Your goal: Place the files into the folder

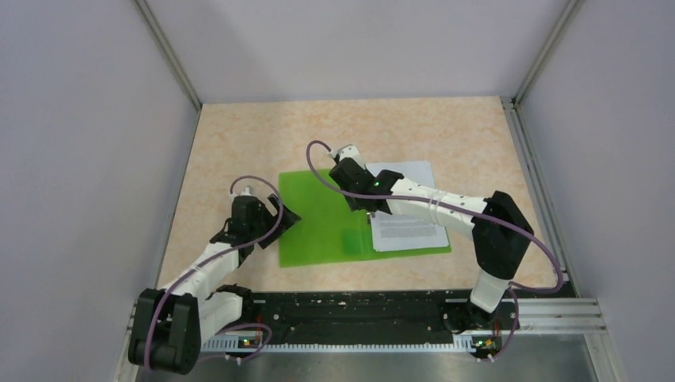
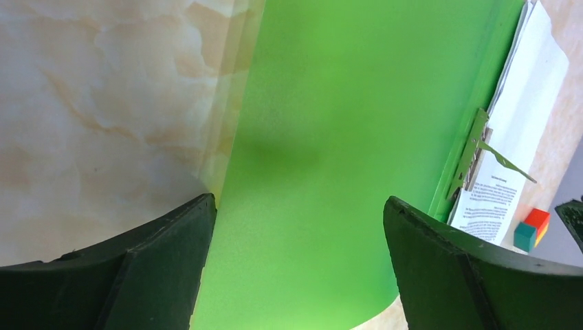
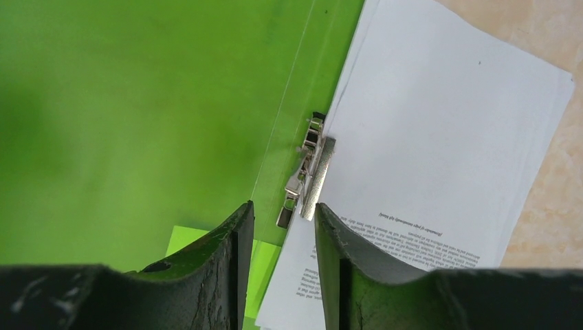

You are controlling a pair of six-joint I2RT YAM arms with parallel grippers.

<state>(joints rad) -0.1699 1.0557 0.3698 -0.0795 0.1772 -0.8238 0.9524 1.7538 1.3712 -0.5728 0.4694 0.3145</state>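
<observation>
Left gripper (image 2: 299, 206): spread wide, gripping nothing, hanging over the open cover of the folder (image 2: 330, 137), with bare table (image 2: 89, 103) beyond its left finger. Right gripper (image 3: 283, 210): parted only narrowly, empty, poised just short of the metal clip (image 3: 307, 165), with the files (image 3: 440, 137) off its right finger, on the folder's back leaf. Likely trouble: swinging the cover shut over fanned, seemingly unclamped sheets, so skewing or creasing them; snagging the raised clip lever. Opened flat, with spine and sheets' long axis pointing roughly straight ahead of the right fingers
</observation>
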